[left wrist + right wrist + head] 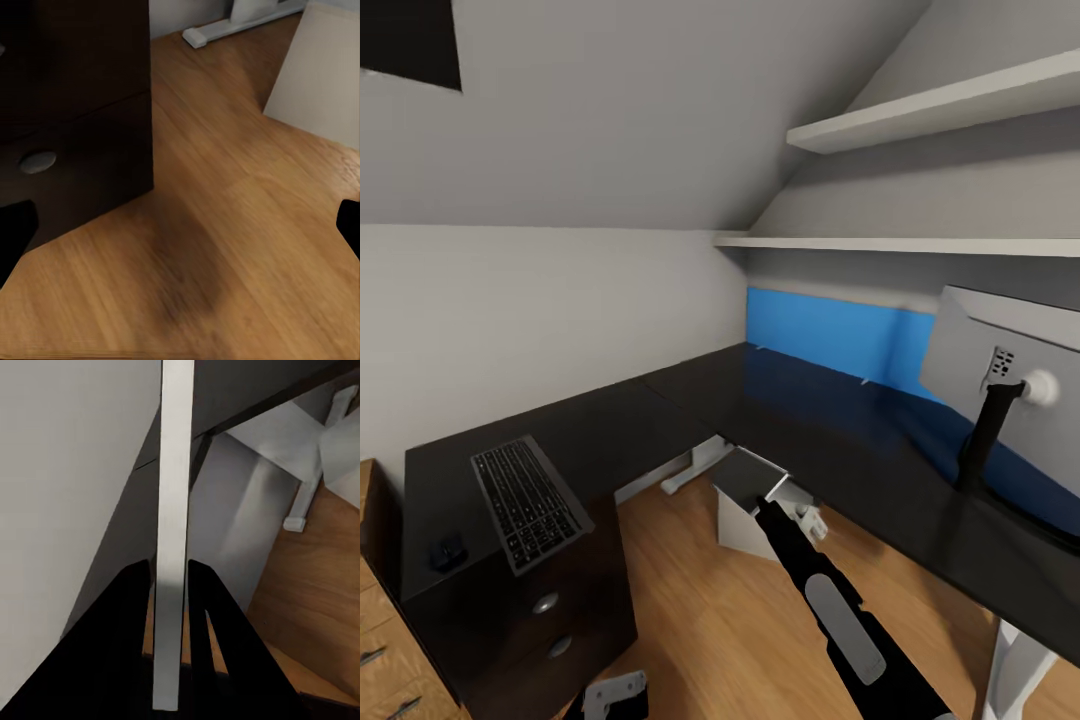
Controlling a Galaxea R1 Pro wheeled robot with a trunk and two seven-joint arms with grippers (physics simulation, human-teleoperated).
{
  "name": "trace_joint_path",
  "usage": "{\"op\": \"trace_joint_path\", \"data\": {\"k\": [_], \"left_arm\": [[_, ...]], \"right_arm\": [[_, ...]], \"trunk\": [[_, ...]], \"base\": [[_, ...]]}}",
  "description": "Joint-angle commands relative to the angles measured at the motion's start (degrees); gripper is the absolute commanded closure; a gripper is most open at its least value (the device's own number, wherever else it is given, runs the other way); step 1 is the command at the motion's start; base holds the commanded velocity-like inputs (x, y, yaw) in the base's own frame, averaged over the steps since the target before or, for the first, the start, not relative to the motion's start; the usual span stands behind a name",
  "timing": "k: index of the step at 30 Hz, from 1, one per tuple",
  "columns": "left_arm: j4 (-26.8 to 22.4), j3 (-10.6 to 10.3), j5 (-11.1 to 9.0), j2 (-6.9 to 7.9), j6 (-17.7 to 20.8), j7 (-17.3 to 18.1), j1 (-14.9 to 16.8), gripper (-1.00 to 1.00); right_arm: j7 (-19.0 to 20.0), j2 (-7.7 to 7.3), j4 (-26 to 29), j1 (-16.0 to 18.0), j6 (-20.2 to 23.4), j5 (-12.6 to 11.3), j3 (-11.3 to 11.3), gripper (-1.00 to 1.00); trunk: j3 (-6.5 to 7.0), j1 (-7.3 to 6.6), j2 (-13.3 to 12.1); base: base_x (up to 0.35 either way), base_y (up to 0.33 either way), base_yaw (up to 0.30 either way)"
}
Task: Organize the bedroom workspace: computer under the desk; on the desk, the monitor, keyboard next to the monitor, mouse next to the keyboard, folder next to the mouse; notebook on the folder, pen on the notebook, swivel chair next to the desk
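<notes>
L-shaped desk (pixel 780 420), monitor (pixel 1010 390) standing on it at 3 o'clock. Keyboard (pixel 528 502) and mouse (pixel 448 551) lie at 9 o'clock on the left wing. Right gripper (pixel 768 495), clamped on a thin grey panel, probably the folder (pixel 171 547); left gripper (pixel 180 225) spread wide, empty. Judged step: carrying it deskward; next, lift and set it down flat.

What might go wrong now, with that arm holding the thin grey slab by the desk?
1. The right tool pinches the grey slab near one edge, so it might slip or tilt.
2. The slab hangs close to the edge of the black desk; a careless lift may knock it there.
3. The keyboard lies at the desk's front edge; a bump could push it off.
</notes>
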State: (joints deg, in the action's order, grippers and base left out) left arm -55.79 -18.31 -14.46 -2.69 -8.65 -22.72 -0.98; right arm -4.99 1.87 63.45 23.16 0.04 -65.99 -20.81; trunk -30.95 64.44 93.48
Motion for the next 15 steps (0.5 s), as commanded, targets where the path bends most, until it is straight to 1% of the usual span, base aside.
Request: {"op": "trace_joint_path", "data": {"k": [1, 3, 6, 9, 10, 15], "left_arm": [[0.0, -0.2, -0.6, 0.03, -0.3, -0.2, 0.0, -1.00], [0.0, -0.2, -0.6, 0.11, -0.3, -0.2, 0.0, -1.00], [0.1, -0.2, -0.6, 0.13, -0.3, -0.2, 0.0, -1.00], [0.1, -0.2, -0.7, 0.14, -0.3, -0.3, 0.0, -1.00], [0.1, -0.2, -0.7, 0.14, -0.3, -0.3, 0.0, -1.00], [0.2, -0.2, -0.7, 0.14, -0.3, -0.3, 0.0, -1.00]], "right_arm": [[-0.1, -0.02, 0.1, 0.0, 0.0, -0.5, -0.1, 1.00], [0.2, 0.00, 0.1, 0.0, 0.0, -0.5, -0.2, 1.00], [1.7, 0.00, 0.1, 0.0, -0.1, -0.5, -0.2, 1.00], [3.6, -0.01, 0.1, 0.0, -0.3, -0.5, -0.1, 1.00], [5.2, -0.07, 0.1, 0.0, -0.5, -0.5, -0.1, 1.00], [7.2, -0.10, -0.1, -0.1, -0.4, -0.9, 0.0, 1.00]], "trunk": [[-0.05, 0.00, 0.0], [-0.05, 0.00, 0.0], [-0.05, 0.00, 0.0], [-0.05, 0.00, 0.0], [-0.05, 0.00, 0.0], [-0.05, 0.00, 0.0]], "base": [[0.000, -0.215, 0.277], [0.000, -0.194, 0.277], [0.000, -0.080, 0.277], [0.000, -0.036, 0.277], [0.000, -0.008, 0.277], [0.000, -0.004, 0.277]]}}
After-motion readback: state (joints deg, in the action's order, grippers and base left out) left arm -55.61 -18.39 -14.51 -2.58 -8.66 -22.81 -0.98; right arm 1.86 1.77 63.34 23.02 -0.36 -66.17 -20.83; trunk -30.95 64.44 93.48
